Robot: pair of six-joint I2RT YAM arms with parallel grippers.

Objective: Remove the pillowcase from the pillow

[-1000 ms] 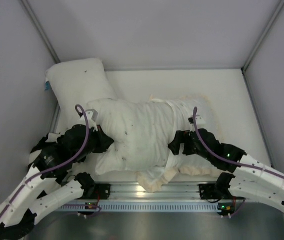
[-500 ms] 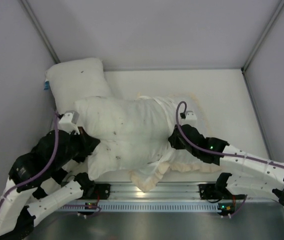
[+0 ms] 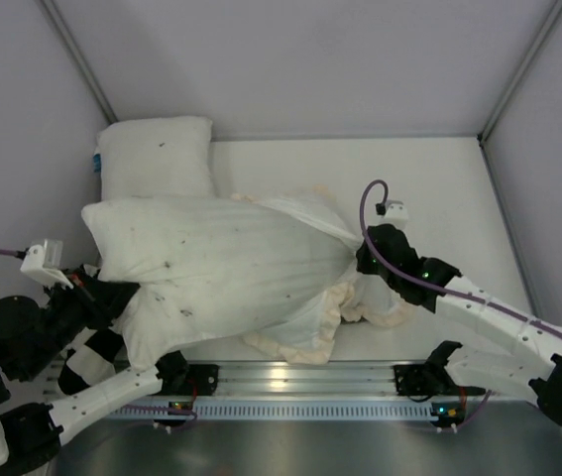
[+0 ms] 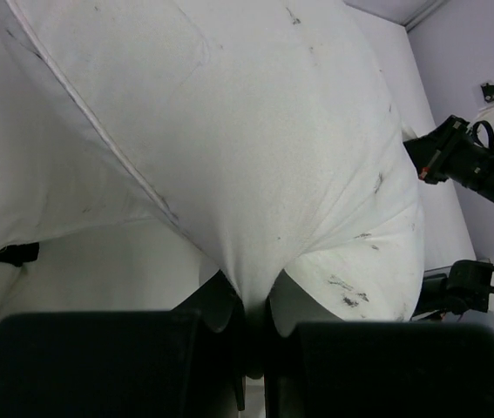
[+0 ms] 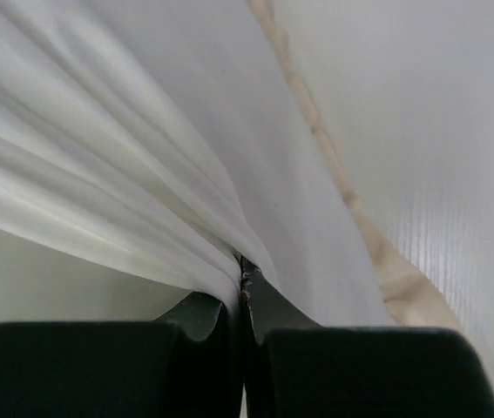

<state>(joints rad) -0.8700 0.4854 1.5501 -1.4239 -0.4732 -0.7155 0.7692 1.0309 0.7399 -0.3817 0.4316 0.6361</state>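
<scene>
The pillow (image 3: 201,258), plump and white with scattered dark specks, lies across the table's middle, its left end lifted and stretched leftward. My left gripper (image 3: 114,296) is shut on the middle of the pillow's left edge; in the left wrist view the speckled cloth (image 4: 255,131) is pinched between the jaws of the left gripper (image 4: 255,300). The pillowcase (image 3: 325,223), cream-white with ruffled trim (image 3: 305,347), still wraps the pillow's right end. My right gripper (image 3: 362,260) is shut on a gathered fold of it; taut pleats of the pillowcase (image 5: 142,174) run into the right gripper (image 5: 243,289).
A second bare white pillow (image 3: 157,159) with one dark speck and a blue tag (image 3: 97,161) lies at the back left against the wall. Grey walls close in on three sides. A metal rail (image 3: 300,377) runs along the near edge.
The right gripper has shut on the pillowcase and holds it at the right. The left arm has pulled back to the left, dragging the pillow further out of the case.
</scene>
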